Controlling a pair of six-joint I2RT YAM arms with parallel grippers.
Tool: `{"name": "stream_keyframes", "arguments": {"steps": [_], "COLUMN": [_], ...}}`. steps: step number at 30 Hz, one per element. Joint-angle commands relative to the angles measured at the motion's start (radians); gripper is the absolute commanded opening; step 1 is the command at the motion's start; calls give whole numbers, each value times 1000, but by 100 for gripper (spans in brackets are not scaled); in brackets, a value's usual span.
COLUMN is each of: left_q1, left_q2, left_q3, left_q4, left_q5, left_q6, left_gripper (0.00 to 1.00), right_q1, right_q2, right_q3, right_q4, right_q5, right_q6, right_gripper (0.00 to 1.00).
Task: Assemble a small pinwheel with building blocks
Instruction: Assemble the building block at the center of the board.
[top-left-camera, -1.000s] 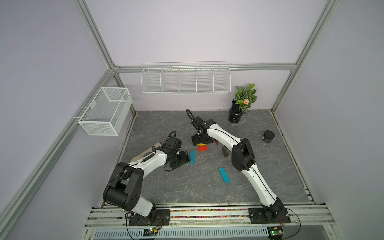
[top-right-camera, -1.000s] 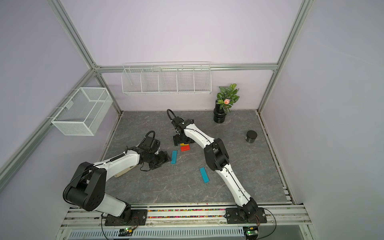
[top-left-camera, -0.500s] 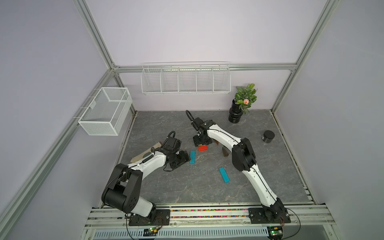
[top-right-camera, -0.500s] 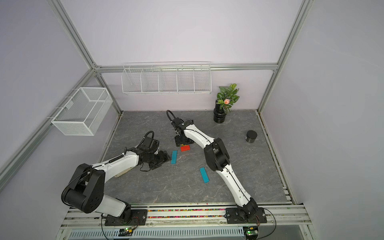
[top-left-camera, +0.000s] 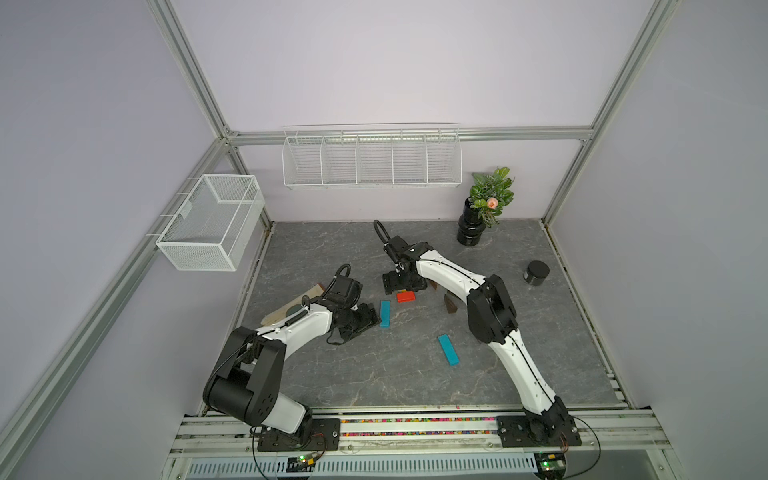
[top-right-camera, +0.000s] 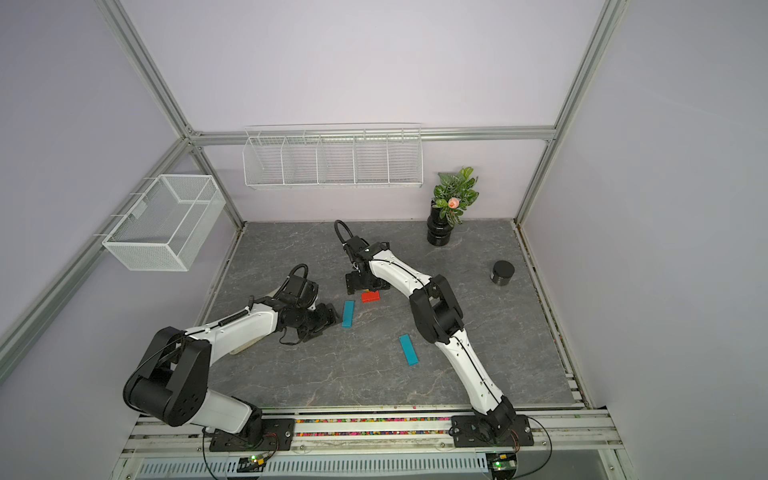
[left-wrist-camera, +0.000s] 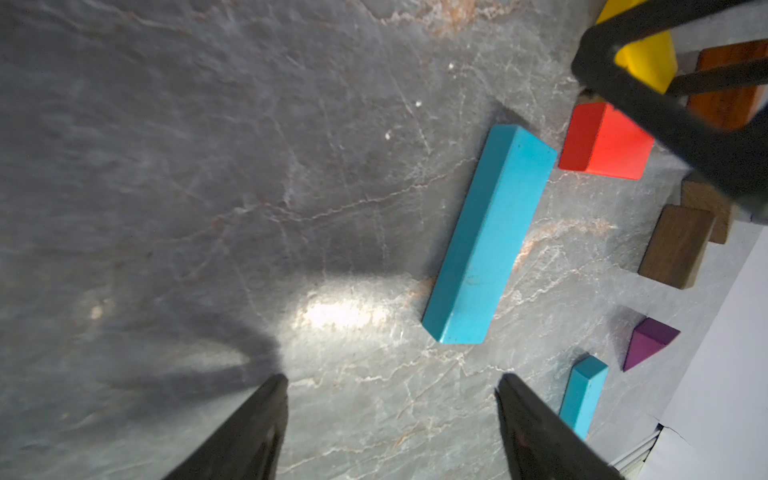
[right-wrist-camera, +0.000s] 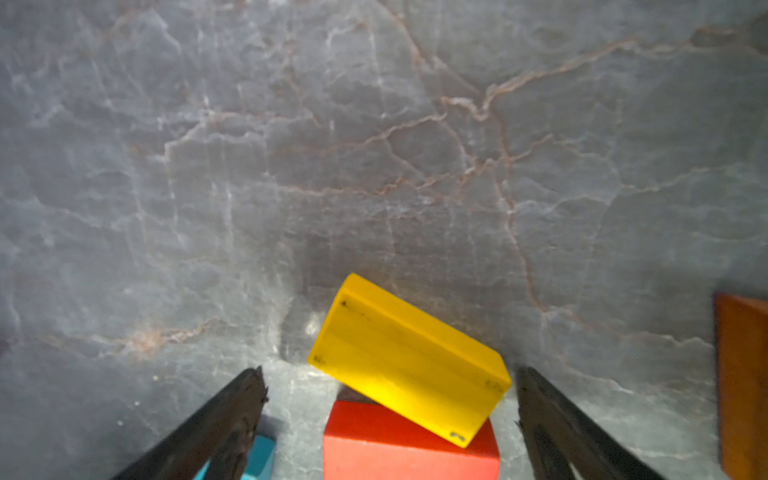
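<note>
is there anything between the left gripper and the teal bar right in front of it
Nothing visible. The left gripper is open, and only bare table lies between its fingertips and the near teal bar. The red block sits past the bar's far end, and the second teal bar lies off to one side.

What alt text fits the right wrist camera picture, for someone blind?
The right gripper, open, straddles a yellow block lying askew partly over a red block on a grey marbled table. A teal bar and brown block peek in at the edges.
</note>
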Motion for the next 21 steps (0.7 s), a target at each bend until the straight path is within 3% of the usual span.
{"name": "stream_keyframes", "arguments": {"steps": [1, 4, 12, 17, 21], "left_q1": [-3, -2, 1, 1, 2], "left_q2": [-24, -13, -4, -2, -4], "left_q3": [-5, -5, 0, 5, 4], "left_q4": [10, 14, -3, -8, -7], "left_q5": [-2, 8, 12, 12, 11], "left_q6": [-5, 3, 41, 50, 45], "left_gripper": [81, 81, 82, 82, 82], "right_q1": [5, 4, 4, 5, 5], "right_q2": [43, 58, 120, 148, 149], "right_q3": [34, 49, 139, 157, 158], "right_q4": [-18, -20, -107, -118, -136], "right_q5": [-16, 2, 67, 56, 79], "right_q6": [106, 157, 196, 171, 129], "right_gripper": [97, 100, 94, 74, 70]}}
